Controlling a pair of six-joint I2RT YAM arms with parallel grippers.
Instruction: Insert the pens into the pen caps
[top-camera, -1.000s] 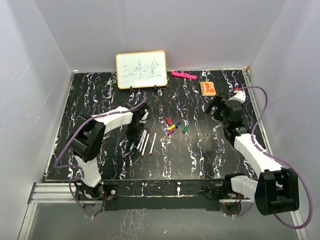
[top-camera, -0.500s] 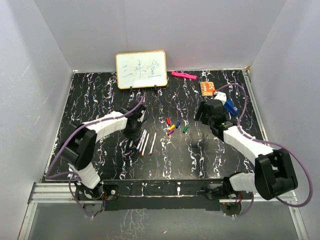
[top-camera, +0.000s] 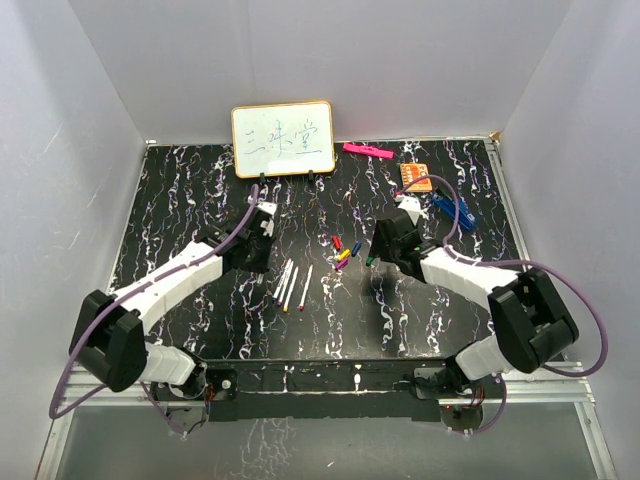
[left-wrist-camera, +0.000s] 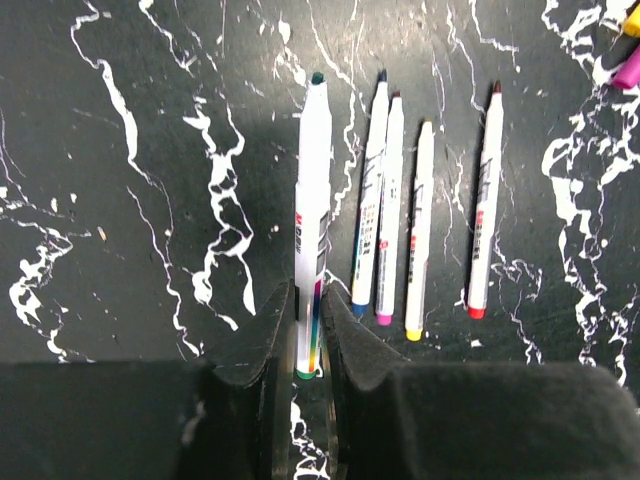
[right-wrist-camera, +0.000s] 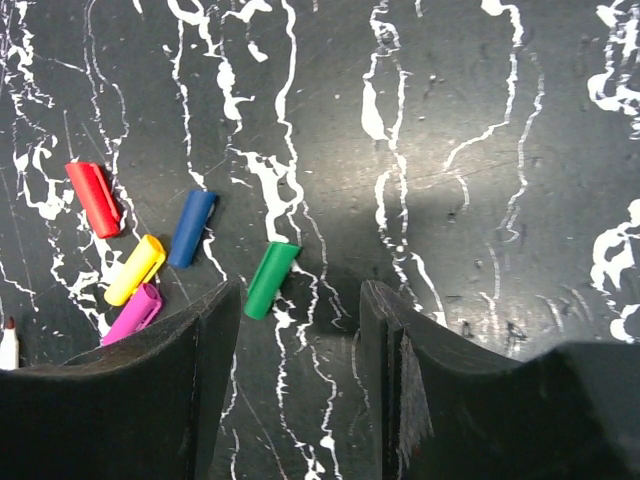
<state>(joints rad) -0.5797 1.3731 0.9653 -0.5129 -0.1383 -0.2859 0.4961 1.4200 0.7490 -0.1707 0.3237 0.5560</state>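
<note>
My left gripper (left-wrist-camera: 308, 325) is shut on the lower end of a white pen with a green end (left-wrist-camera: 312, 190). The pen points away from the gripper and looks raised a little off the table. Several more white pens (left-wrist-camera: 420, 230) lie side by side to its right, with blue, pink, yellow and red ends. My right gripper (right-wrist-camera: 300, 310) is open and empty, low over the table. The green cap (right-wrist-camera: 268, 280) lies just ahead of its left finger. Red (right-wrist-camera: 93, 198), blue (right-wrist-camera: 191, 227), yellow (right-wrist-camera: 135, 269) and purple (right-wrist-camera: 132, 313) caps lie further left. The top view shows the left gripper (top-camera: 258, 256), the pens (top-camera: 293, 283), the caps (top-camera: 345, 255) and the right gripper (top-camera: 383, 243).
A small whiteboard (top-camera: 283, 139) stands at the back of the black marbled table (top-camera: 200, 200). A flat pink bar (top-camera: 367, 151), an orange card (top-camera: 416, 176) and a blue clip (top-camera: 452, 212) lie at the back right. White walls enclose the table.
My right gripper has swung left from the back right to the caps. My left arm has stretched out and its gripper has risen beside the pens.
</note>
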